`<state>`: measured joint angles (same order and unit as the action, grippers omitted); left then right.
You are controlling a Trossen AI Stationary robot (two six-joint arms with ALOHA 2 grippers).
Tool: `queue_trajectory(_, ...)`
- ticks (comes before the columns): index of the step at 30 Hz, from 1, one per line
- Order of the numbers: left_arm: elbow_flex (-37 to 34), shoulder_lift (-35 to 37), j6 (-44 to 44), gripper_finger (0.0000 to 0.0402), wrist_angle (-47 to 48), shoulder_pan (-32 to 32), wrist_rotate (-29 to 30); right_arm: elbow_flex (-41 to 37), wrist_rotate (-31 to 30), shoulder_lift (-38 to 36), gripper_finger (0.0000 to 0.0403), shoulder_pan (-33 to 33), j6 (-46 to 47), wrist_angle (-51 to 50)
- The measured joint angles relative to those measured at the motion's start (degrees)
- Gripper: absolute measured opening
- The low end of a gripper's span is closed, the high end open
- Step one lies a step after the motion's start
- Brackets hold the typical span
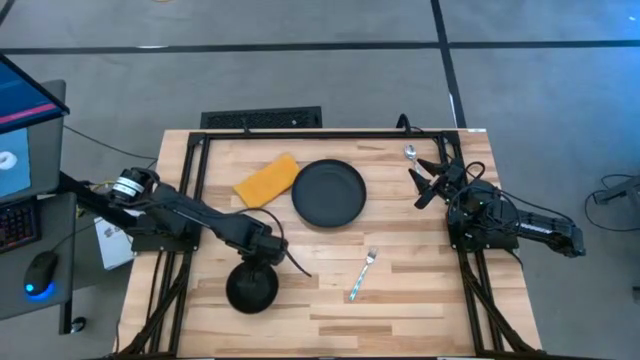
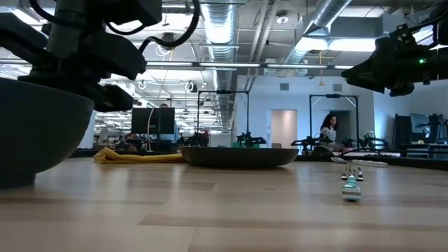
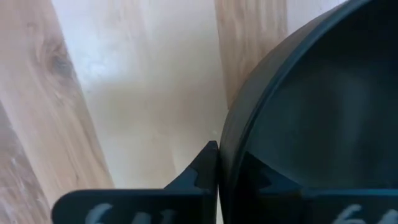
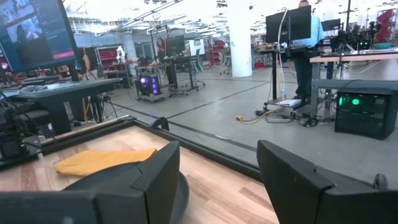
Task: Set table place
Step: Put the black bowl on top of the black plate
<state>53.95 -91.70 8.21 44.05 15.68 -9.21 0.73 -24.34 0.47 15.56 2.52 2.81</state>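
Bowl [image 1: 251, 288] sits on the table [image 1: 420, 300], near the plate [image 1: 328, 192], and looks rigid, light and slick, best taken by its thin rim. Left gripper [image 3: 217, 177] has its jaws nipped on that rim, one finger inside. Right gripper [image 1: 432, 180] hangs past the plate's far side, jaws wide and empty, near a spoon [image 1: 410, 152].

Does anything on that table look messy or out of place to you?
Nothing is spilled or broken, but the setting is scattered: the fork lies askew, the spoon sits far off by the table's edge, and the yellow cloth is crumpled and tilted.

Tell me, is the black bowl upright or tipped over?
Upright: the bowl sits base-down on the table, and the left gripper pinches its rim.
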Motion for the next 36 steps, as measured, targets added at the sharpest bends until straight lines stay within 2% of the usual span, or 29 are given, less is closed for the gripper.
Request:
queue_trajectory(8,1.16,-0.02,0.01,0.0002,0.76,-4.38,-2.03,0.0,-0.02,0.0,0.024,-0.01,0.0,0.0)
queue_trajectory(17,13.87,-0.02,-10.08,0.0001,4.49,-10.39,-1.89,0.0,-0.04,0.0,0.024,-0.01,-0.04,0.0)
queue_trajectory(19,17.5,-0.02,-11.42,0.0,4.27,-12.06,1.12,0.0,-0.04,0.0,0.024,0.01,-0.07,0.0)
queue_trajectory(23,24.17,-0.02,-14.61,0.0,3.31,-16.05,11.82,0.0,-0.04,0.0,0.024,0.0,-0.22,0.0)
queue_trajectory(25,27.07,-0.02,-15.86,0.0,2.23,-18.78,13.13,0.0,-0.04,0.0,0.024,0.01,-1.12,0.0)
queue_trajectory(30,32.58,-0.39,-12.16,0.0,-0.8,-26.86,8.28,0.0,-0.04,0.0,0.024,-0.01,-1.51,0.0)
queue_trajectory(36,35.55,-1.78,-8.36,0.0,-3.5,-36.14,-1.69,0.0,-0.04,0.0,0.024,0.01,-1.49,0.0)
